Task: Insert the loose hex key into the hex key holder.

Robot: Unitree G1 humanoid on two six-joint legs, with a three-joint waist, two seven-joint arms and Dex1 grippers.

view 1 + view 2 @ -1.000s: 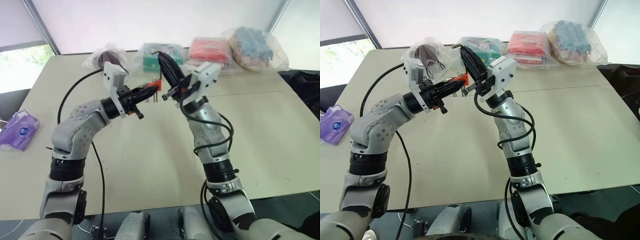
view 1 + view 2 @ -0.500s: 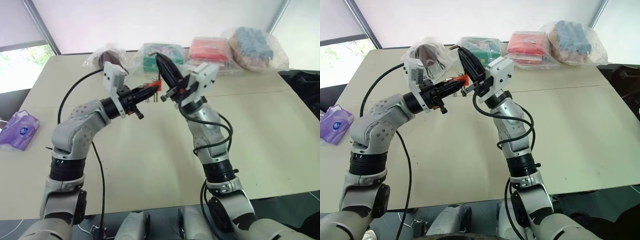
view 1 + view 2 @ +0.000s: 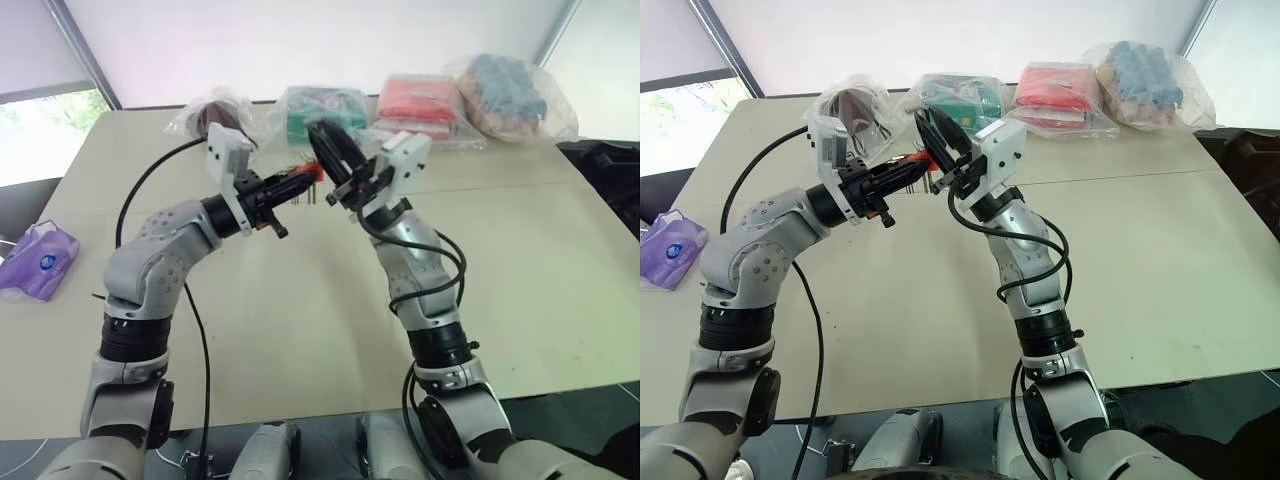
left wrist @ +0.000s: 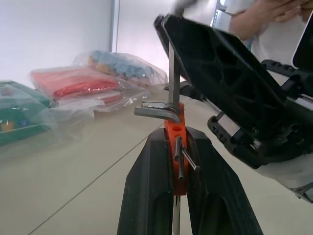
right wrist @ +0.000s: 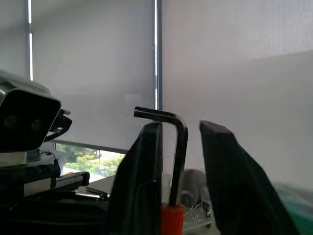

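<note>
- The left gripper (image 4: pixel 177 161) is squeezed shut on the hex key holder (image 4: pixel 175 147), a small orange plastic block, and holds it up in the air above the table (image 3: pixel 300 300).
- The loose hex key (image 5: pixel 171 147) is a thin dark metal rod with a bent top. Its straight end stands in the top of the orange block.
- The right gripper (image 5: pixel 178 161) has its two black fingers apart, one on each side of the rod. One finger is just beside it; I cannot tell if it touches.
- I think the key is light, hard and stiff. It will not bend, but it is smooth and skinny, so it could slip or tip.
- The best place to pinch it looks like the long straight part, near the bend.
- The block looks light and hard too, so a grip on its flat sides should work well.
</note>
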